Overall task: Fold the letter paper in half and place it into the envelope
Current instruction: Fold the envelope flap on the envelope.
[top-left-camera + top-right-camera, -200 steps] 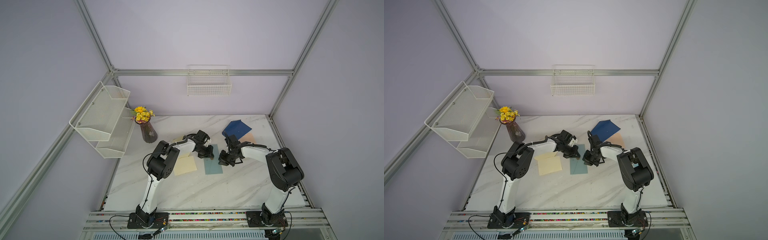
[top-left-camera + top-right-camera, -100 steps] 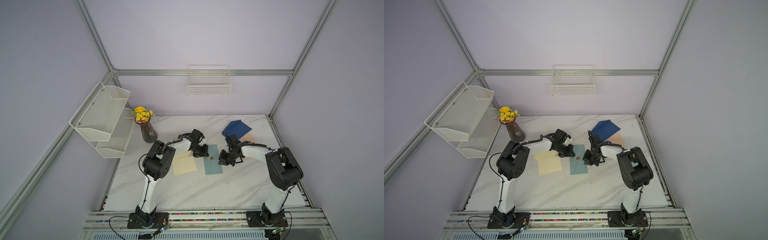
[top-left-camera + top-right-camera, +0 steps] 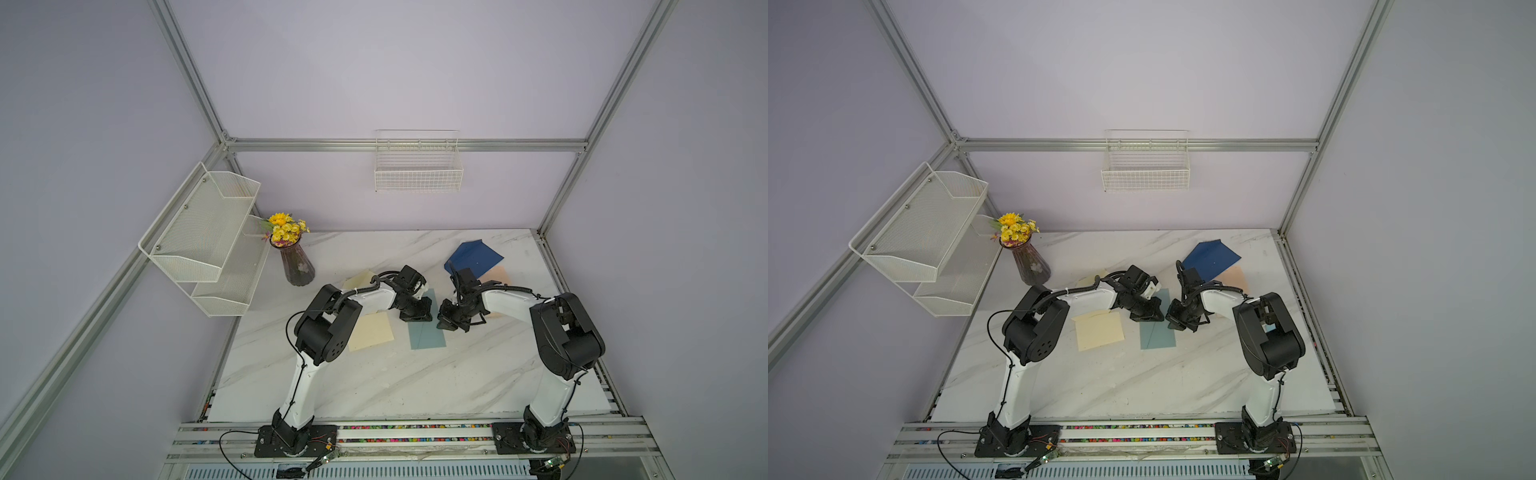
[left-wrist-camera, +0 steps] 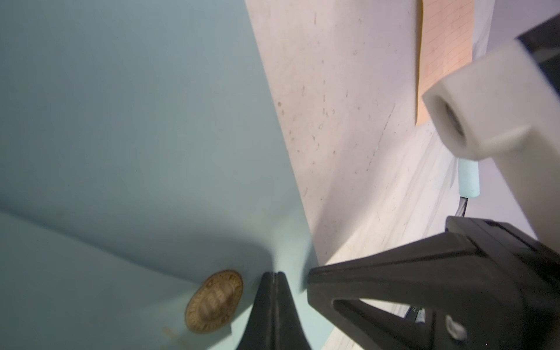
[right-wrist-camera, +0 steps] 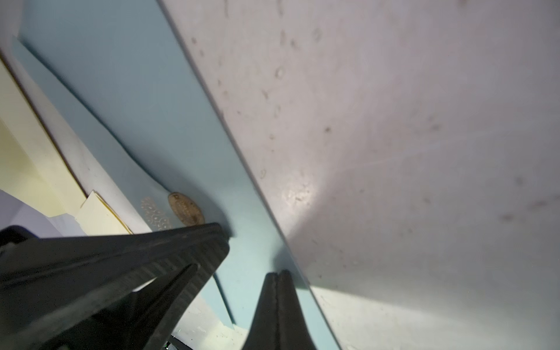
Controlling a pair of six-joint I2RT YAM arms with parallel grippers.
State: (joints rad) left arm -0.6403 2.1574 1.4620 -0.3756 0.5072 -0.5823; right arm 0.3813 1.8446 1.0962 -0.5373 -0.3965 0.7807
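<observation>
My left end effector [image 4: 274,274] and my right end effector [image 5: 277,272] are both pinched fully closed with nothing between their fingers. Their tips point down onto the pale blue envelope [image 3: 427,338], close together near its gold seal [image 4: 214,301]. The cream letter paper [image 3: 370,332] lies flat on the tabletop [image 3: 374,382] just beside the envelope, outside it and partly under my left arm.
</observation>
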